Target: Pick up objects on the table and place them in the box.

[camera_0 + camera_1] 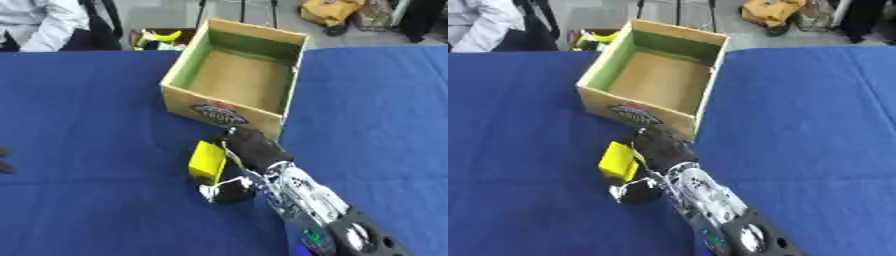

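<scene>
Right hand (254, 150) reaching in from lower right, curled round yellow block (207, 162); block away from palm, thumb below, just off blue table (87, 125), near front wall of box (234, 75). Grip placed beside box, apparently so short lift clears wall. Box open-topped, seemingly empty, logo on front wall. Fingertips hidden behind block; contact not visible. Dark shape at left edge (4, 160) possibly left hand; cut off, state indeterminate.

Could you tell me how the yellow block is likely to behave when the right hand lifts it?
The yellow block looks flat-sided and boxy, so it probably won't roll. It appears rigid and likely light. The right hand seems to curl round it, beside the box.
</scene>
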Controlling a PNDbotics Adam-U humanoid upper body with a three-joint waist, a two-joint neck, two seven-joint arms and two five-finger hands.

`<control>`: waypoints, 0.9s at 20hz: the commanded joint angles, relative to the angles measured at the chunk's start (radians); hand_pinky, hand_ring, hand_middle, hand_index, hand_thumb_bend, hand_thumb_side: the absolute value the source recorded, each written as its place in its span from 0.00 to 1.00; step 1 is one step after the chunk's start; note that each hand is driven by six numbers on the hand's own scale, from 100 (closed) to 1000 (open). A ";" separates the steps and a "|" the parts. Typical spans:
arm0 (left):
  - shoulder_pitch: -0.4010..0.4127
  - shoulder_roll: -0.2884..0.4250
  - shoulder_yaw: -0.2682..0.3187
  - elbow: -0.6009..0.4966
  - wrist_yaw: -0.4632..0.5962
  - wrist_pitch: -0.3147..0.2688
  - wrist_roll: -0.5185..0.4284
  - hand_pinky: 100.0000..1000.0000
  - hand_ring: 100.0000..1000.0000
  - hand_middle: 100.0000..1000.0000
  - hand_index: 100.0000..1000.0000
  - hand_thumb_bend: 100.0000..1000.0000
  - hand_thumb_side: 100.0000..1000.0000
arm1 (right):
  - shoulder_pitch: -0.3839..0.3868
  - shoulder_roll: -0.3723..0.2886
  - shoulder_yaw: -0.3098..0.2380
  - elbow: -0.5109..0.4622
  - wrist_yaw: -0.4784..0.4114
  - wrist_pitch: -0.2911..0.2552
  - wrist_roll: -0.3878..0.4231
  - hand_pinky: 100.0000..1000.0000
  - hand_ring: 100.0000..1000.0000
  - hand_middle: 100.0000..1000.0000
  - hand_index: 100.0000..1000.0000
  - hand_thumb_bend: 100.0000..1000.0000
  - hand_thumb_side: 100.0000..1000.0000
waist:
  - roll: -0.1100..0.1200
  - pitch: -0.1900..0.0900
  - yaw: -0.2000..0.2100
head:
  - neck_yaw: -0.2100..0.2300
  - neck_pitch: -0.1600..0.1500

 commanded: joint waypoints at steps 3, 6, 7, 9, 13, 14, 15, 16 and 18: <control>-0.007 0.011 0.001 -0.020 -0.004 0.002 -0.001 0.40 0.55 0.58 0.89 0.06 0.96 | -0.011 -0.014 -0.023 -0.060 -0.062 0.031 -0.024 0.57 0.79 0.46 0.64 0.00 0.37 | 0.002 -0.019 -0.002 | 0.004 -0.018; -0.006 0.010 0.001 -0.020 -0.005 0.002 -0.001 0.40 0.55 0.58 0.89 0.06 0.96 | -0.009 -0.018 -0.034 -0.082 -0.106 0.055 -0.034 0.58 0.81 0.45 0.63 0.00 0.33 | 0.003 -0.019 -0.002 | 0.005 -0.020; -0.006 0.010 0.001 -0.020 -0.005 0.002 -0.001 0.40 0.55 0.58 0.89 0.06 0.96 | -0.009 -0.020 -0.037 -0.091 -0.119 0.062 -0.038 0.58 0.81 0.44 0.63 0.00 0.33 | 0.003 -0.019 -0.002 | 0.006 -0.020; -0.006 0.010 0.001 -0.020 -0.005 0.002 -0.001 0.40 0.55 0.58 0.89 0.05 0.96 | -0.010 -0.023 -0.042 -0.106 -0.140 0.075 -0.045 0.58 0.81 0.44 0.63 0.00 0.31 | 0.004 -0.020 -0.001 | 0.005 -0.021; -0.004 0.011 0.001 -0.020 -0.005 0.003 -0.001 0.39 0.55 0.58 0.89 0.05 0.96 | -0.015 -0.032 -0.052 -0.139 -0.171 0.094 -0.056 0.57 0.80 0.43 0.61 0.00 0.29 | 0.005 -0.021 -0.001 | 0.005 -0.024; -0.004 0.011 0.001 -0.020 -0.005 0.003 -0.001 0.39 0.55 0.58 0.89 0.05 0.96 | -0.018 -0.035 -0.054 -0.151 -0.179 0.098 -0.059 0.57 0.80 0.43 0.61 0.00 0.29 | 0.005 -0.022 -0.002 | 0.005 -0.024; -0.004 0.012 0.000 -0.020 -0.005 0.003 -0.001 0.39 0.55 0.58 0.89 0.05 0.96 | -0.022 -0.038 -0.057 -0.163 -0.189 0.102 -0.060 0.57 0.80 0.43 0.61 0.00 0.28 | 0.005 -0.023 -0.002 | 0.005 -0.025; -0.004 0.012 0.000 -0.020 -0.005 0.003 -0.002 0.39 0.55 0.58 0.89 0.05 0.96 | -0.027 -0.041 -0.060 -0.176 -0.201 0.107 -0.060 0.57 0.80 0.42 0.61 0.00 0.28 | 0.005 -0.024 -0.003 | 0.005 -0.025; -0.003 0.013 -0.001 -0.020 -0.004 0.003 -0.002 0.39 0.55 0.58 0.89 0.05 0.96 | -0.040 -0.049 -0.068 -0.201 -0.231 0.120 -0.057 0.57 0.80 0.42 0.60 0.00 0.27 | 0.005 -0.026 -0.003 | 0.005 -0.026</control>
